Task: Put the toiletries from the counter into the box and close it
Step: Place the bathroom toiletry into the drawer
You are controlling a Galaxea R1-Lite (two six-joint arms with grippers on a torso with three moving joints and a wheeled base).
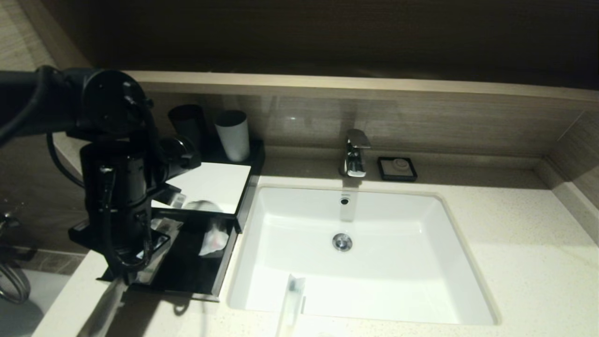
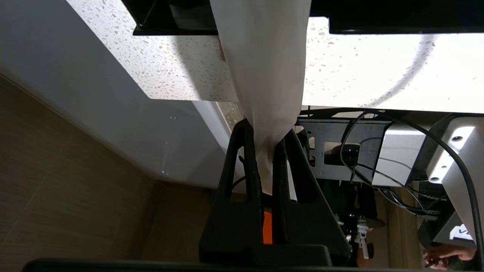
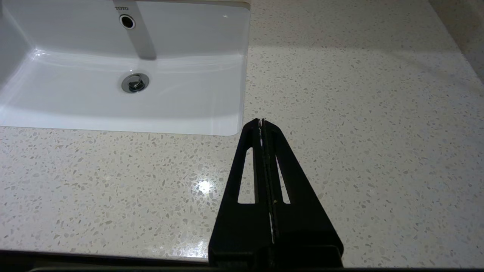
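Observation:
The black box (image 1: 210, 185) with a white top panel stands left of the basin, its drawer (image 1: 187, 276) pulled out toward me. Two packets lie inside the drawer. My left gripper (image 1: 133, 274) hangs over the drawer's front left corner, shut on the end of another translucent-white packet (image 2: 264, 75). In the left wrist view the gripper (image 2: 266, 132) pinches it, and it runs across the counter edge to the drawer rim. A fourth packet (image 1: 291, 299) lies on the counter (image 1: 514, 262) at the basin's front edge. My right gripper (image 3: 261, 121) is shut and empty above the counter, by the basin's front right corner.
The white basin (image 1: 374, 262) fills the middle of the counter, with a chrome tap (image 1: 354, 152) behind it. A black cup (image 1: 187, 122) and a white cup (image 1: 232, 135) stand behind the box. A small black soap dish (image 1: 397, 168) sits right of the tap.

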